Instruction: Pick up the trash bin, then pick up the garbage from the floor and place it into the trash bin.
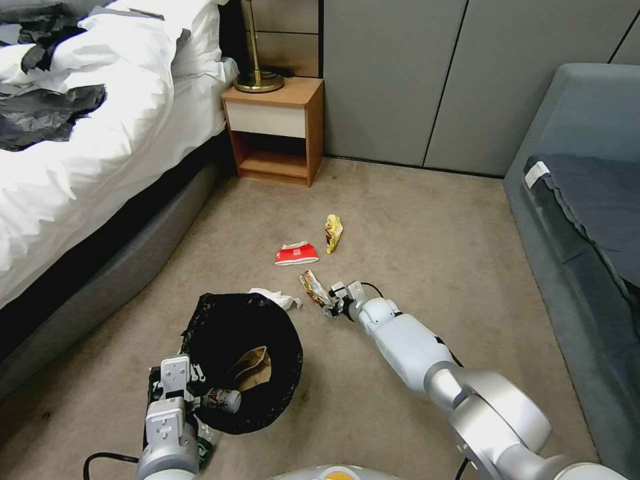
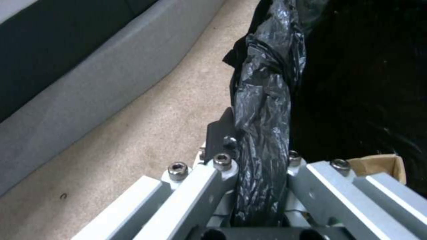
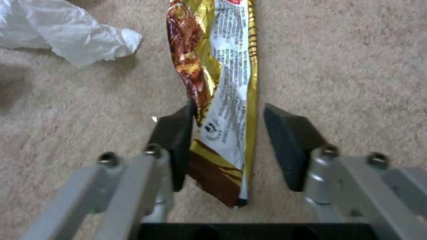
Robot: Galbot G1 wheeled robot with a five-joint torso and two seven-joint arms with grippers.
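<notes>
The trash bin (image 1: 243, 363), lined with a black bag, is at the lower left of the head view. My left gripper (image 1: 177, 390) is shut on its bag-covered rim (image 2: 260, 133). Inside lie a brown paper bag (image 1: 252, 368) and a drink can (image 1: 223, 400). Garbage lies on the carpet: a white tissue (image 1: 275, 297), a red-and-white packet (image 1: 297, 254), a yellow snack wrapper (image 1: 333, 233) and a dark brown-and-gold wrapper (image 1: 313, 287). My right gripper (image 1: 333, 303) is down at the dark wrapper (image 3: 218, 100), open, with one finger on each side. One pad (image 3: 178, 133) touches its edge.
A bed (image 1: 80, 167) with white bedding and black plastic sheets (image 1: 47, 113) runs along the left. A wooden nightstand (image 1: 275, 130) stands at the back. A grey sofa (image 1: 587, 200) lines the right. Open carpet lies between them.
</notes>
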